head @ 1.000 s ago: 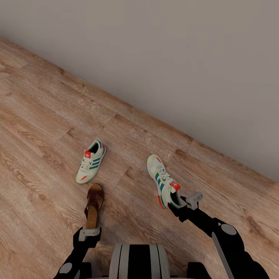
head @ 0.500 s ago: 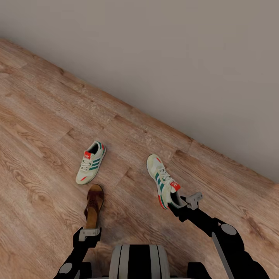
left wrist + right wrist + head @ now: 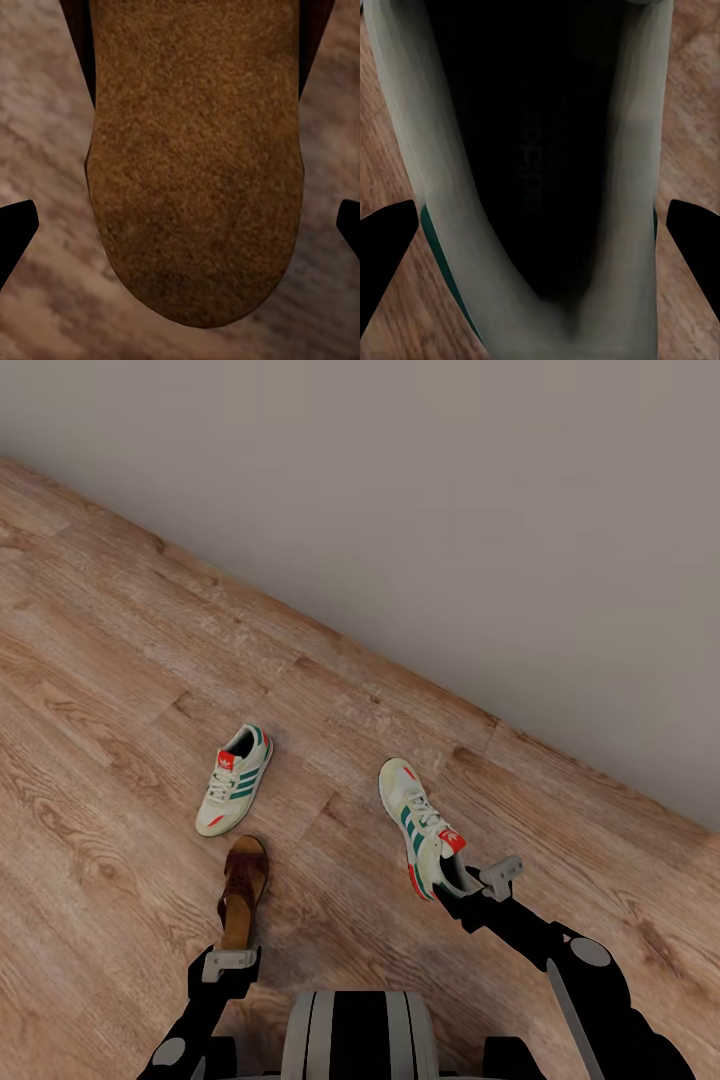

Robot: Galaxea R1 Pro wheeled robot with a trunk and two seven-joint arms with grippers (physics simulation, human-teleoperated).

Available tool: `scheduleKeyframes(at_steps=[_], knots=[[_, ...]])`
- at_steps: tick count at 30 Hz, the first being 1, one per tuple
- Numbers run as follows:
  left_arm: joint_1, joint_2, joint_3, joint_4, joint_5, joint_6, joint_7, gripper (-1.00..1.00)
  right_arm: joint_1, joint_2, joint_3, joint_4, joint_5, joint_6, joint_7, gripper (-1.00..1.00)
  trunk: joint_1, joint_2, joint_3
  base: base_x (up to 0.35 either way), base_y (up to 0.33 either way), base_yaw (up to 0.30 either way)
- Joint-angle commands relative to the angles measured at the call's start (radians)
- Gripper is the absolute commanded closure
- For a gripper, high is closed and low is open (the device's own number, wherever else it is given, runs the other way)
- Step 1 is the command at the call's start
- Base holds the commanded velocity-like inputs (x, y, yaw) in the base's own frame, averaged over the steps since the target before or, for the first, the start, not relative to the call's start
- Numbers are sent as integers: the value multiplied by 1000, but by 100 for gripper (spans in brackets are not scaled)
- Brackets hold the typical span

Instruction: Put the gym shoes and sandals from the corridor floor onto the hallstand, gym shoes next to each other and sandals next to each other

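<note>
Gym shoes sit apart on the corridor floor (image 3: 120, 690): one (image 3: 234, 779) lies left of the frame's centre, its toe aimed toward the lower left, and the other (image 3: 418, 822) lies right of centre, its toe aimed toward the upper left. Both are cream-white lace-ups with green side stripes, a red tongue label and red-orange touches at toe and sole.

A single dark brown sandal (image 3: 243, 890) lies just below the left sneaker, near it but not touching, with its tan insole running down toward the bottom of the frame.

The left claw (image 3: 230, 960) hangs at the sandal's heel end. In the left wrist view the tan insole (image 3: 195, 157) is seen close up, with one dark fingertip (image 3: 15, 229) at each side edge, both clear of the sandal, so this claw is spread wide and holds nothing.

The right claw (image 3: 478, 885) sits at the heel of the right sneaker. The right wrist view looks into that shoe's dark opening (image 3: 536, 165), ringed by its pale collar, with a green stripe visible at the side. One black fingertip (image 3: 386, 251) stands at each side, outside the shoe and with wood visible between, so this claw too is spread and grips nothing.

The floor is light brown wood-plank laminate with clear grain, its boards running diagonally. A plain grey wall (image 3: 480, 510) covers the upper right of the head view, meeting the floor along a slanted line. The robot's pale trunk (image 3: 358, 1035) shows at the bottom centre.
</note>
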Motion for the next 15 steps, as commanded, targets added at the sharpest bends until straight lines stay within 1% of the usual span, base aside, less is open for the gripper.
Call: scheduleKeyframes(at_steps=[1, 11, 12, 15], knots=[[-1, -1, 8, 0, -9, -4, -7, -100, 0, 0, -1, -1, 4, 5, 6, 100, 0, 0, 0, 0, 0, 0], [-11, -1, 7, -7, -10, -1, -7, -100, 0, 0, -1, -1, 4, 5, 6, 100, 0, 0, 0, 0, 0, 0], [-11, -2, 7, -7, -10, -1, -7, 100, 0, 0, -1, -1, 4, 5, 6, 100, 0, 0, 0, 0, 0, 0], [-14, -2, 7, -7, -10, 0, -6, 100, 0, 1, -1, -1, 4, 5, 6, 100, 0, 0, 0, 0, 0, 0]])
